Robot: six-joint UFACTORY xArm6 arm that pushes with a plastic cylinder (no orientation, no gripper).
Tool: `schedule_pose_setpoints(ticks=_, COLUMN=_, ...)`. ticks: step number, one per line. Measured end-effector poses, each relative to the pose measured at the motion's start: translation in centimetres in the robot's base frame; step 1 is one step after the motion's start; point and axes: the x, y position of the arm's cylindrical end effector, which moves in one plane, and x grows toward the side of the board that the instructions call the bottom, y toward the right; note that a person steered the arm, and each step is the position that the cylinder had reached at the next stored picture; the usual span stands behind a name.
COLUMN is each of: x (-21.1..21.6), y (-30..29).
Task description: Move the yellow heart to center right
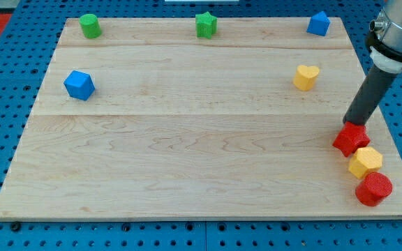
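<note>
The yellow heart (306, 77) lies on the wooden board (201, 139) at the view's upper right. My tip (350, 125) is at the board's right edge, touching the top of the red block (351, 139). The tip is to the right of and below the yellow heart, well apart from it.
Below the red block lie a yellow hexagonal block (365, 162) and a red round block (374, 188). Along the top edge are a green cylinder (89, 26), a green star (206, 25) and a blue block (318, 24). A blue block (79, 85) lies at the left.
</note>
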Motion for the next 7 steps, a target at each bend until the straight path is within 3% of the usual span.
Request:
schedule_pose_setpoints(ticks=2, x=-4.4, y=-3.8)
schedule_pose_setpoints(ticks=3, x=-4.4, y=-10.5)
schedule_pose_setpoints(ticks=4, x=-8.6, y=-13.0)
schedule_pose_setpoints(ticks=5, x=-12.9, y=-9.5)
schedule_pose_setpoints(ticks=6, x=-14.2, y=-5.7)
schedule_pose_setpoints(ticks=7, x=-12.7, y=-3.5)
